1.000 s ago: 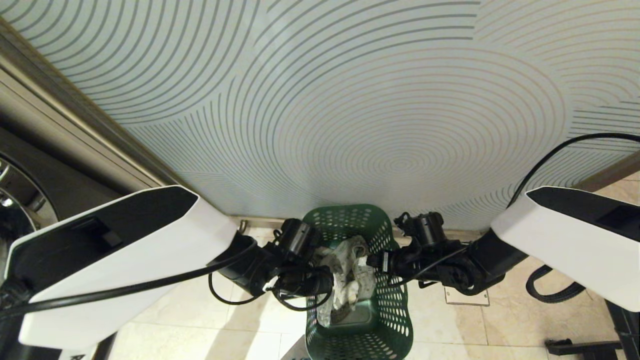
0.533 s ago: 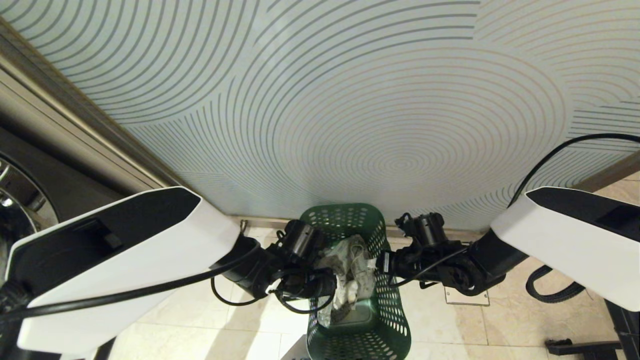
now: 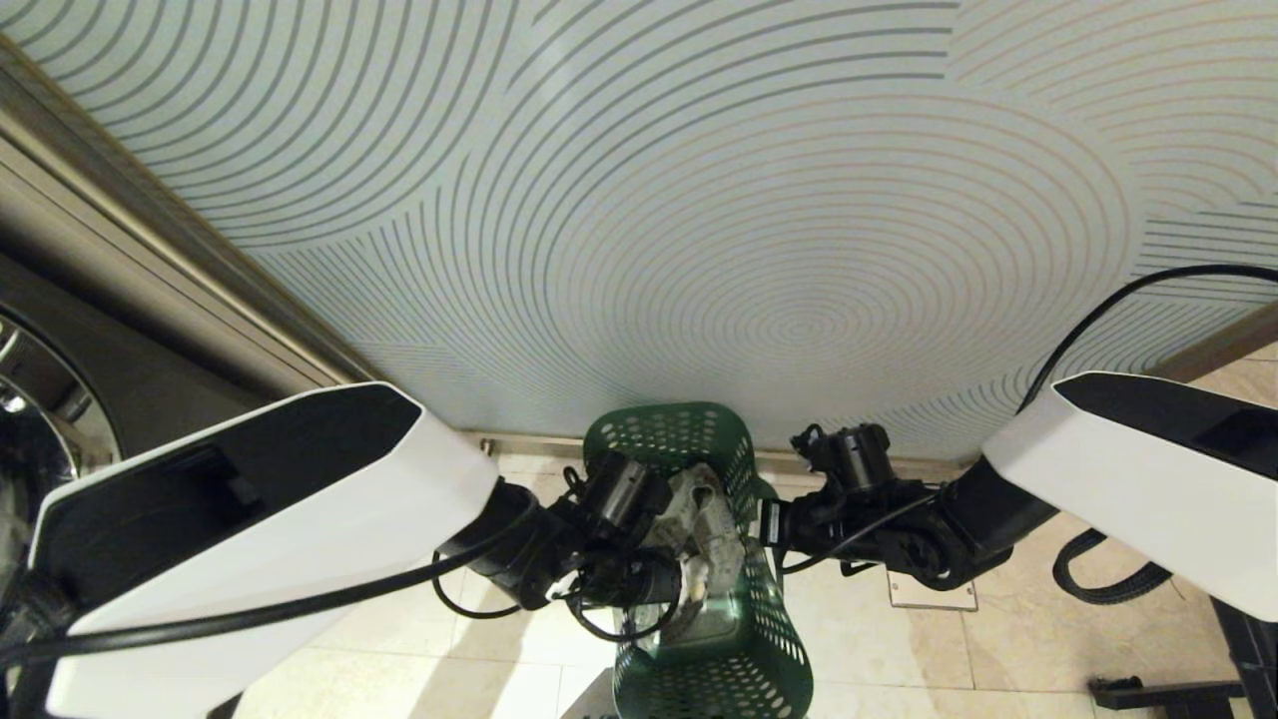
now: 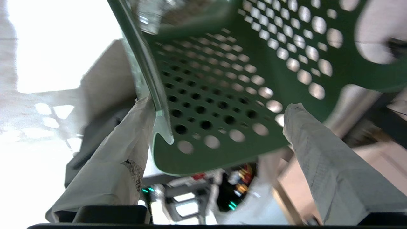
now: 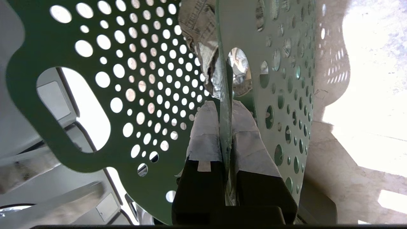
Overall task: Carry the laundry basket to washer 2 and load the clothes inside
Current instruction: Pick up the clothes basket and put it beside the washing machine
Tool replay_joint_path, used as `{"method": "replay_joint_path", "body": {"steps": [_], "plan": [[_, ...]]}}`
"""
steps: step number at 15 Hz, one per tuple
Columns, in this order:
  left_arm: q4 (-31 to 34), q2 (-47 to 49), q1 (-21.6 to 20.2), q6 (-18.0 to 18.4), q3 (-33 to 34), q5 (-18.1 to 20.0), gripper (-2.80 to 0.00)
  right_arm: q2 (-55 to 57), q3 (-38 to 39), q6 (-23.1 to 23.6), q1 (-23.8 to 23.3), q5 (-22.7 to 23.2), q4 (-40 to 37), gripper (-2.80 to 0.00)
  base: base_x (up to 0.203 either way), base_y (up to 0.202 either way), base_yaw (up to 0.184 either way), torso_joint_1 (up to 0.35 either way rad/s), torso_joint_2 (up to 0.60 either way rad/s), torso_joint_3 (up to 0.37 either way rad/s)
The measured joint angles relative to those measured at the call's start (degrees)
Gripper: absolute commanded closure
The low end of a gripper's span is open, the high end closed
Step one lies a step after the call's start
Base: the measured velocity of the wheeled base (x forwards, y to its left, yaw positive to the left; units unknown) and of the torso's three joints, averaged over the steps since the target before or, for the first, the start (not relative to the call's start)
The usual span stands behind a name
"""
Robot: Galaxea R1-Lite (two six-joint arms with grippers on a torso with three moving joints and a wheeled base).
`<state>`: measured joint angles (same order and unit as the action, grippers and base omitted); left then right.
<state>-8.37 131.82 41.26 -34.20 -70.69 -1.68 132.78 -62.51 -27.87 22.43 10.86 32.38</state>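
Note:
The dark green perforated laundry basket (image 3: 719, 659) stands on the floor between my two arms, tilted a little. The clothes (image 3: 699, 524), a grey-beige bundle, lie inside it near the rim. My right gripper (image 3: 764, 524) is shut on the basket's right wall; in the right wrist view its taped fingers (image 5: 206, 133) pinch the rim of the basket (image 5: 63, 41), with the clothes (image 5: 197, 31) beyond. My left gripper (image 4: 219, 106) is open and straddles the left wall of the basket (image 4: 254, 63) without pinching it. Whether the dark chrome-rimmed machine (image 3: 30, 399) at far left is washer 2 I cannot tell.
A pale wall with curved line pattern (image 3: 699, 250) rises right behind the basket. Beige floor tiles (image 3: 899, 659) carry a metal floor plate (image 3: 931, 594). A black frame and cable (image 3: 1158, 689) lie at the lower right.
My right gripper has closed onto the basket's right wall. The basket's rim has shifted left and tilted. My left gripper has moved further in over the basket's left side, still open.

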Motion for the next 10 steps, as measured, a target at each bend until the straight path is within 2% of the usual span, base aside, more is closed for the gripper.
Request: {"method": "replay_joint_path", "body": {"steps": [2, 10], "plan": [[-0.23, 0.95, 0.81, 0.94, -0.17, -2.82, -2.8, -0.12, -0.02, 0.0, -0.06, 0.0, 0.0, 0.0, 0.0, 0.0, 0.0, 0.0, 0.0, 0.0], [0.1, 3.86, 2.31, 1.49, -3.66, -6.07, -2.8, -0.65, -0.07, -0.3, -0.09, 0.09, -0.02, 0.0, 0.0, 0.0, 0.0, 0.0, 0.0, 0.0]]}}
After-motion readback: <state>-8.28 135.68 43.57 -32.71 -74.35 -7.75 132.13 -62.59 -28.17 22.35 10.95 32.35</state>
